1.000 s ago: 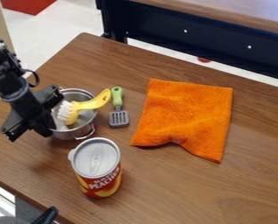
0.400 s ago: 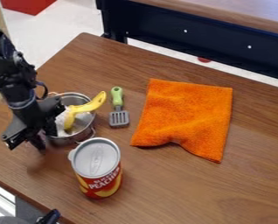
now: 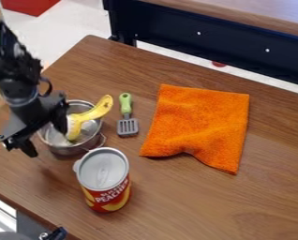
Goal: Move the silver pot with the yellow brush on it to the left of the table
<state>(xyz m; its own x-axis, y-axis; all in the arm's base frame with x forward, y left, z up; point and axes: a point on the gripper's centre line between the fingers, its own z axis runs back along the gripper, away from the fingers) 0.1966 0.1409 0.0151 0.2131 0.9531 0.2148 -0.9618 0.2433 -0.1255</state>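
The black gripper [image 3: 46,137] is at the left, low over the left side of the silver pot [image 3: 72,149]. Its fingers stand apart, one over the pot's inside against the brush and the other beyond the left rim. The yellow brush [image 3: 96,111] lies in the pot, white bristles at the gripper side, its handle sticking out over the upper right rim. Part of the pot's left rim is hidden behind the gripper.
A red peach can [image 3: 105,183] stands just below the pot, very near its wire handle. Right of the pot lies a green-handled spatula [image 3: 127,125], then an orange cloth [image 3: 198,126]. The table's edge [image 3: 20,206] runs along the lower left.
The gripper has shifted slightly and turned at the pot's left side. The pot and brush have moved a little to the left, and the pot's wire handle has swung right.
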